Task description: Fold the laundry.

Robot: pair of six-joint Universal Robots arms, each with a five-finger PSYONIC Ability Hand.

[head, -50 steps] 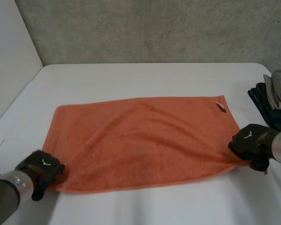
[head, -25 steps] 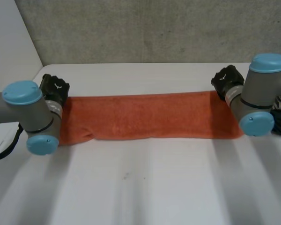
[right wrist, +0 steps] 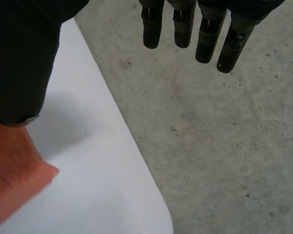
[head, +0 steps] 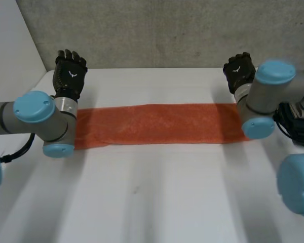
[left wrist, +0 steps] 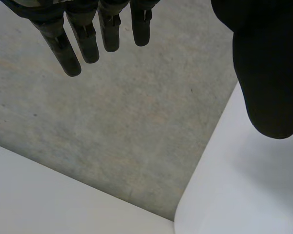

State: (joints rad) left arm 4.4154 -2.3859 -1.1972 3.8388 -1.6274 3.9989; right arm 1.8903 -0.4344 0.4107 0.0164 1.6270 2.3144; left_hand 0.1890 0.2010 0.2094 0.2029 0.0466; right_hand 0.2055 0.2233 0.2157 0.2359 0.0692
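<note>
**One lengthwise fold in place, shorter folds left**

Head view: the orange terry towel (head: 157,124) lies flat across the white tabletop (head: 152,202) as a long narrow strip, apparently doubled, and it probably needs folding again. The left robot hand (head: 68,76) and right robot hand (head: 239,71) hover past its far corners.

Left wrist view: straight, spread fingers, holding nothing.

Right wrist view: equally wide and empty, with a towel corner near the thumb.

The left arm (head: 10,119) and right arm (head: 294,88) were grey tubes with round light-blue caps (head: 34,106) at the joints. The left hand (head: 67,83) and right hand (head: 238,73) were matte black, each with a small white mark (head: 71,74) on its back and slim rod-like fingers (left wrist: 88,41)
</note>
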